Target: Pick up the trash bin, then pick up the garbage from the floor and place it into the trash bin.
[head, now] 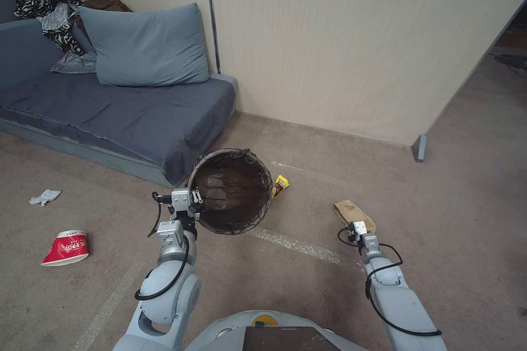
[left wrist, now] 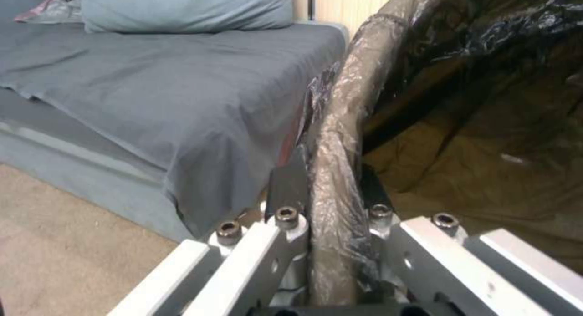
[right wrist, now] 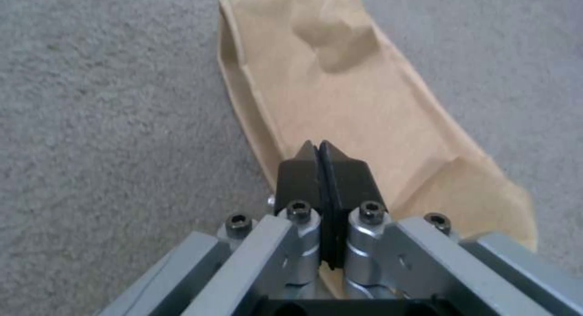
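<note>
1. Floor [head: 450, 186]: beige carpet beside a grey sofa [head: 126, 109].
2. Trash bin [head: 233, 189]: carried tilted, mouth facing the robot, next to the sofa corner. The left gripper [left wrist: 331, 188] is clamped on its bag-covered rim, one finger inside, one outside.
3. Red-and-white cup [head: 66, 247]: on its side, well left of the bin.
4. Paper bag [right wrist: 364, 102]: flat on the carpet. The right gripper [right wrist: 320, 170] sits over its near end, jaws pressed together; whether paper is caught cannot be told.
5. Tissue [head: 45, 196] and yellow wrapper [head: 280, 185]: lying loose.
6. Risks: the slick liner may slide in the pinch and drop the bin; closed jaws may miss the flat bag.
</note>
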